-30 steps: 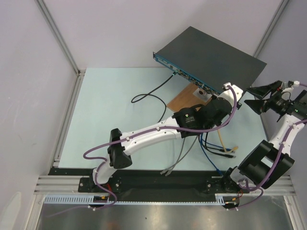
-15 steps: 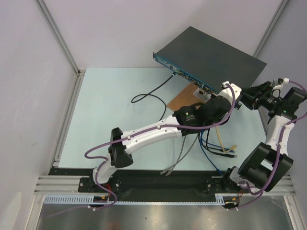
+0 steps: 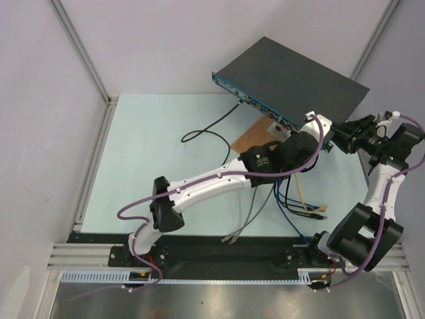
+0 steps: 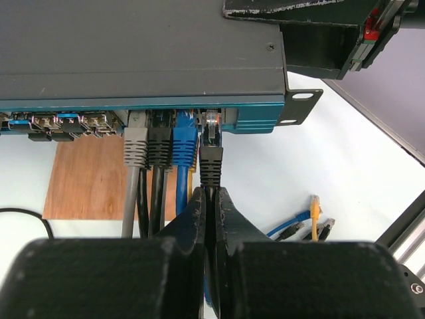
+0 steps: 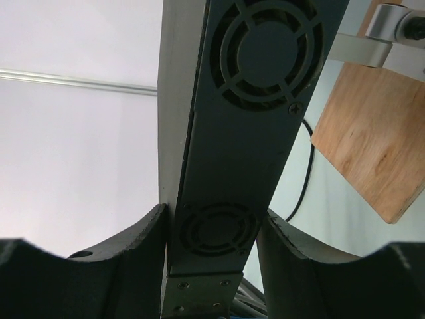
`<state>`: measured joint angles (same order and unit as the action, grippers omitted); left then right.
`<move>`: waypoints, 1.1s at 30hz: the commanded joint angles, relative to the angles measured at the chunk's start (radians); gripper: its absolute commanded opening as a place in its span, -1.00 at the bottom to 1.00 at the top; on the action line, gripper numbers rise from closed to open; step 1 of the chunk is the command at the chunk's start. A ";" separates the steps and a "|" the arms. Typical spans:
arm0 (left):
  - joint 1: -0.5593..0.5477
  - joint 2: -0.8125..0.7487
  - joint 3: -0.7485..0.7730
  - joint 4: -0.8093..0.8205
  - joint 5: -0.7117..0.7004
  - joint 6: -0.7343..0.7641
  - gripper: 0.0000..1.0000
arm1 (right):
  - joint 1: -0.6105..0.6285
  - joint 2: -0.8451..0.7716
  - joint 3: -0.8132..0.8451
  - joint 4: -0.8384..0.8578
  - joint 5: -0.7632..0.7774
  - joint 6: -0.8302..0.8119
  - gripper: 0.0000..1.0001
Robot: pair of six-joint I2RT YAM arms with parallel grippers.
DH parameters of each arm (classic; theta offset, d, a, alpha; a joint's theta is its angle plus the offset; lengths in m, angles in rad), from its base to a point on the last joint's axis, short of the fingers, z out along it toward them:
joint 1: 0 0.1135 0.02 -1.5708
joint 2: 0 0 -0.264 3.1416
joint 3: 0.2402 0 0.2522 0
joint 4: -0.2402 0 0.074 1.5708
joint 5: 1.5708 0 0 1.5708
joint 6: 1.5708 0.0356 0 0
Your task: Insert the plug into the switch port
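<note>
Left gripper [image 4: 210,197] pinching thin black cable [image 4: 210,187] just behind plug [image 4: 210,154], jaws clenched tight, holding it straight for push. Plug, rubbery black boot with clear tip, sitting at mouth of socket [image 4: 211,117] beside grey, black, blue neighbours [image 4: 159,145]; seating depth unclear. Switch [image 4: 133,53], flat painted metal with blue face, overhanging wooden board [image 4: 86,176]. Right gripper [image 5: 212,222] clamping switch's vented end wall, likely bracing it against push.

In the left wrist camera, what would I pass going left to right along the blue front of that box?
Grey plug → black plug → blue plug → second black plug, held by the left gripper → mounting ear of the switch.
</note>
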<state>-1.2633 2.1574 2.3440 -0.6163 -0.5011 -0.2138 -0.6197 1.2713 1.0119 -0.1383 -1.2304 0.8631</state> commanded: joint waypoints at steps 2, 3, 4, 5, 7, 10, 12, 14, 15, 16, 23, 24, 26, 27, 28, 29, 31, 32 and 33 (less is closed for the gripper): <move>0.013 -0.002 0.037 -0.002 -0.017 -0.027 -0.99 | 0.048 -0.052 -0.015 0.009 -0.029 -0.101 -1.00; 0.016 -0.001 0.038 0.000 -0.019 -0.029 -0.99 | 0.049 -0.052 -0.015 0.008 -0.030 -0.102 -1.00; 0.015 -0.001 0.038 0.000 -0.022 -0.029 -0.99 | 0.049 -0.053 -0.015 0.008 -0.032 -0.105 -1.00; 0.016 -0.001 0.040 0.006 -0.025 -0.026 -0.99 | 0.049 -0.053 -0.015 0.008 -0.032 -0.107 -1.00; 0.016 0.002 0.044 0.013 -0.037 -0.025 -0.99 | 0.049 -0.055 -0.015 0.008 -0.034 -0.108 -1.00; 0.021 0.005 0.052 0.020 -0.045 -0.025 -0.99 | 0.051 -0.055 -0.015 0.006 -0.034 -0.110 -1.00; 0.022 0.007 0.060 0.023 -0.048 -0.030 -0.99 | 0.052 -0.056 -0.018 0.006 -0.030 -0.111 -1.00; 0.024 0.007 0.063 0.029 -0.050 -0.035 -0.99 | 0.054 -0.059 -0.019 0.008 -0.030 -0.110 -1.00; 0.025 0.010 0.070 0.032 -0.051 -0.041 -0.99 | 0.054 -0.059 -0.019 0.011 -0.029 -0.111 -1.00; 0.025 0.009 0.074 0.036 -0.050 -0.041 -0.99 | 0.055 -0.059 -0.019 0.009 -0.029 -0.111 -1.00; 0.038 0.002 0.081 0.059 -0.036 -0.081 -0.99 | 0.058 -0.059 -0.019 0.012 -0.029 -0.113 -1.00; 0.039 0.002 0.080 0.059 -0.036 -0.087 -0.99 | 0.058 -0.059 -0.019 0.011 -0.029 -0.114 -1.00; 0.047 0.005 0.077 0.062 -0.027 -0.096 -0.99 | 0.060 -0.059 -0.021 0.012 -0.027 -0.113 -1.00; 0.047 0.007 0.077 0.063 -0.027 -0.096 -0.99 | 0.060 -0.059 -0.021 0.012 -0.027 -0.111 -1.00; 0.051 0.010 0.075 0.059 -0.027 -0.099 -0.99 | 0.060 -0.058 -0.021 0.012 -0.029 -0.111 -1.00; 0.053 0.016 0.075 0.055 -0.019 -0.113 -0.99 | 0.060 -0.058 -0.019 0.012 -0.030 -0.113 -1.00; 0.058 0.016 0.074 0.047 -0.020 -0.134 -0.99 | 0.060 -0.058 -0.019 0.014 -0.029 -0.113 -1.00; 0.058 0.016 0.072 0.043 -0.016 -0.142 -0.99 | 0.060 -0.058 -0.019 0.014 -0.029 -0.113 -1.00; 0.059 0.018 0.072 0.040 -0.016 -0.145 -0.99 | 0.060 -0.058 -0.019 0.013 -0.030 -0.113 -1.00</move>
<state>-1.2419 2.1715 2.3661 -0.6136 -0.4870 -0.3149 -0.6144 1.2556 1.0039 -0.1440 -1.2118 0.8597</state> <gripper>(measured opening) 0.064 0.546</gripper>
